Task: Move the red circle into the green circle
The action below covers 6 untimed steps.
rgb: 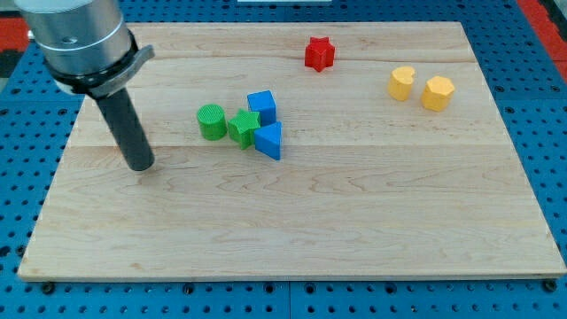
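Although the task calls for a red circle, the only red block I can see is a red star (319, 53) near the view's top, well apart from the green circle (211, 121), so I judge nothing is done yet. There is no gripper; my tip (142, 165) rests left of the green circle, carrying nothing. The wooden desk (354, 230) lies on blue pegboard (549, 133).
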### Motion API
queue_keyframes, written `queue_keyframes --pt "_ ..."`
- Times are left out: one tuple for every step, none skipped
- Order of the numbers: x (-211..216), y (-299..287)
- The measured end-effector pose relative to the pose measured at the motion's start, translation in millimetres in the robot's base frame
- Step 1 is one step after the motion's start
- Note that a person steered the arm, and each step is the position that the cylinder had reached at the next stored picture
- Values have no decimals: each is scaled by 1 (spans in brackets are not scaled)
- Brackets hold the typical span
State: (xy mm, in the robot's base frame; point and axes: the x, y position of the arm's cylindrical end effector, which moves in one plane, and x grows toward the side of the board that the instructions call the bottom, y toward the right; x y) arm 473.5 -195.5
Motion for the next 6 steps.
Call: queue_keyframes --pt "-51 -68" --pt "-85 32" --pt "-93 49" --pt "-74 -12" --pt "8 -6" --pt "20 58"
